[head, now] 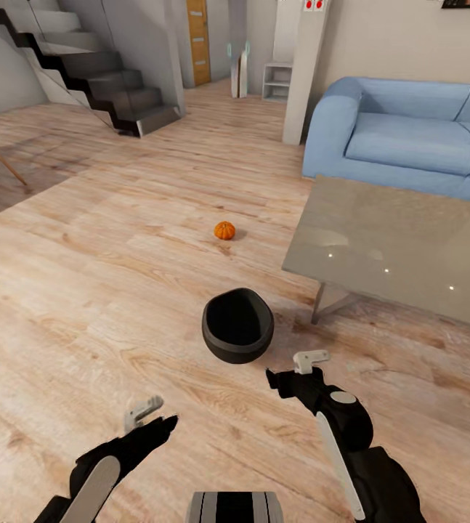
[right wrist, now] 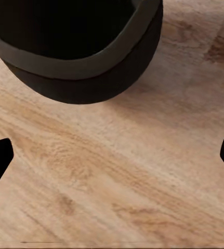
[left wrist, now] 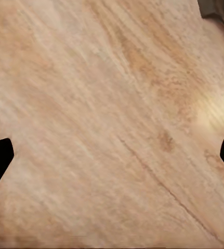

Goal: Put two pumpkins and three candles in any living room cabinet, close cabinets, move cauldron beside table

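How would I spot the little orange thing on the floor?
Start at the blue sofa and the grey table before it. Left of the table, on bare wood floor, sits the pumpkin, beyond the black cauldron. It is small, round, ribbed and the one orange thing there.

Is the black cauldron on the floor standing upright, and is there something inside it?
The cauldron stands upright on the floor, mouth facing up. The visible part of its inside looks dark and empty; its bottom is too dark to tell.

There are no words, numbers or labels that can be read on anything here. Two small red marks sit on the white pillar (head: pixel 304 69), far ahead of both grippers, but they are too tiny to make out.
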